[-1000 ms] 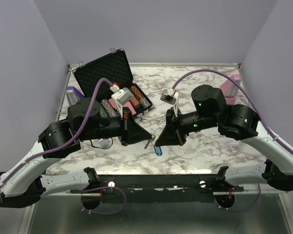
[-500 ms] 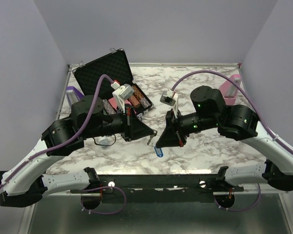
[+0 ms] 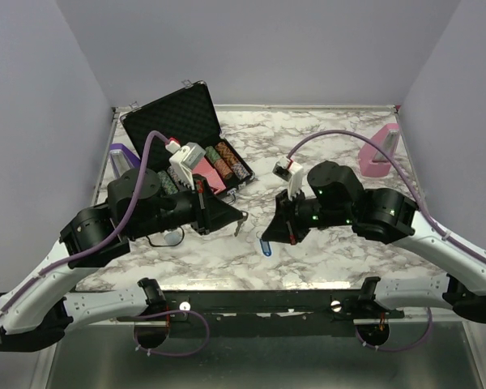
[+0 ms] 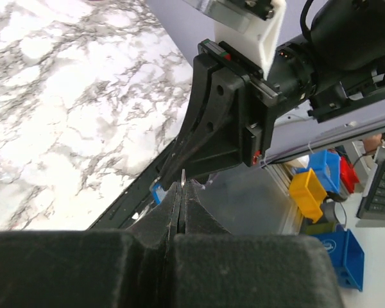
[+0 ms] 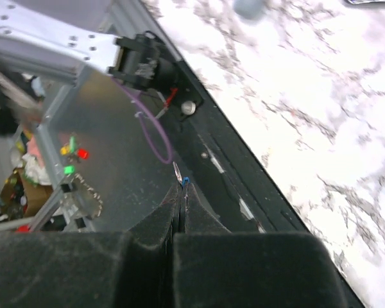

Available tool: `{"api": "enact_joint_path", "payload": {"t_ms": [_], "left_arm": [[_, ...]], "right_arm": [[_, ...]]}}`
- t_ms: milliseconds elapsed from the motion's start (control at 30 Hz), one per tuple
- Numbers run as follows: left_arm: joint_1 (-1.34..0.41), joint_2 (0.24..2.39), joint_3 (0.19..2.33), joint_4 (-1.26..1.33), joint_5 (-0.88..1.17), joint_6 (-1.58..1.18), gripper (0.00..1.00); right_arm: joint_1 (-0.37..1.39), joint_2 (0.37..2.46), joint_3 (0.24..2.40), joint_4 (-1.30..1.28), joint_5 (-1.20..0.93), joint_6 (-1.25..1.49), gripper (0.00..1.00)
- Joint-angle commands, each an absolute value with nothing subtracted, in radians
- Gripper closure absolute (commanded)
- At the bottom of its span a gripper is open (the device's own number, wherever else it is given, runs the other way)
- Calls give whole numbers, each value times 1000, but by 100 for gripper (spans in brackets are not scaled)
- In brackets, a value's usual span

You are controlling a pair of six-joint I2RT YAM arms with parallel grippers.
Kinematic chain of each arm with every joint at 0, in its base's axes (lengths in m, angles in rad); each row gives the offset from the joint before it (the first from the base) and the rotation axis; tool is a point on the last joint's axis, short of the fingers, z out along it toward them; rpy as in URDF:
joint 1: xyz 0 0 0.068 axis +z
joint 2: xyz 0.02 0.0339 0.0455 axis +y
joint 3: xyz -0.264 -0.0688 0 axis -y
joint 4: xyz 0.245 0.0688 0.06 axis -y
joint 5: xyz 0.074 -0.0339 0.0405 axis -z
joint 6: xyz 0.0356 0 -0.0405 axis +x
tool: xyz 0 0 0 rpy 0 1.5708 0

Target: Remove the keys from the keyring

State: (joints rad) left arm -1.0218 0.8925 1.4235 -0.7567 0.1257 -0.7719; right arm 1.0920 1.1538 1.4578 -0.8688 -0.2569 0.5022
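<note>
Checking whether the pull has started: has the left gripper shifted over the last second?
Yes. The left gripper has drawn left and farther back, nearer the open poker chip case, away from the blue keyring tag.

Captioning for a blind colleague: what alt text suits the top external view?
Above a marble table, the left gripper pinches the key and the right gripper the blue keyring, close together. An open poker chip case sits behind.
</note>
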Motion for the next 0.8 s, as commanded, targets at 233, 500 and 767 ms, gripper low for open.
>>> {"api": "enact_joint_path", "payload": {"t_ms": [233,500,767], "left_arm": [[-999,747,1246,-844,-32,-761,100],[-977,732,1187,-873,-26,-741,100],[-971,706,1167,-877,-18,-736,100]], "right_arm": [[1097,1026,1129,-696,158,808,99],[929,1046,1046,-589,134,805,99],[526,1086,992,-482,-118,796,99]]}}
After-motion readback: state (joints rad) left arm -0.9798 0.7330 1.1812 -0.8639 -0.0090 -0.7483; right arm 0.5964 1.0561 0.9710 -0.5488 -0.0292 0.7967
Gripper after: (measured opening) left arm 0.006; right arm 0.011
